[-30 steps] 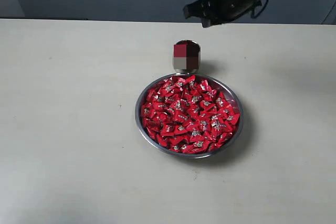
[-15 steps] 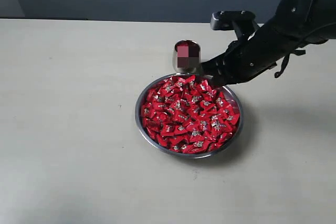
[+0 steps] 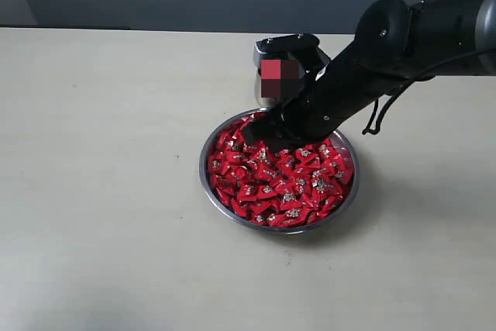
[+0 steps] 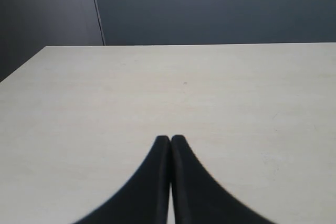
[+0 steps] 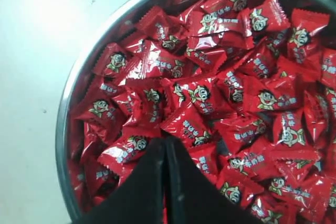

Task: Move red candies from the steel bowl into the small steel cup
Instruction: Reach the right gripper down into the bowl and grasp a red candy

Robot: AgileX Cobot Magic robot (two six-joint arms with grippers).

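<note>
Right wrist view puts my right end effector [image 5: 165, 142] directly over the heap of shiny red foil-wrapped candies [image 5: 210, 103], its two black fingers pressed together with nothing between them. The candies fill the wide, shallow, round steel bowl [image 5: 79, 72] almost to the rim. They lie every which way, so no single long axis holds for the pile. The one just ahead of the tips sits diagonally to the line where the fingers meet.

From the exterior view, the tips hang low over the far-left part of the bowl. The small upright steel cup [image 3: 258, 87] stands just beyond the far rim, partly hidden by the arm. I cannot tell whether cup and bowl touch.

My left end effector [image 4: 170, 139] is also closed and empty, over the bare pale worktop [image 4: 157, 77] and out of the exterior picture, so the right arm is clearly the nearer one.

I judge the fingers must part before they can straddle a candy. The carry to the cup would then be short, towards the far side.
</note>
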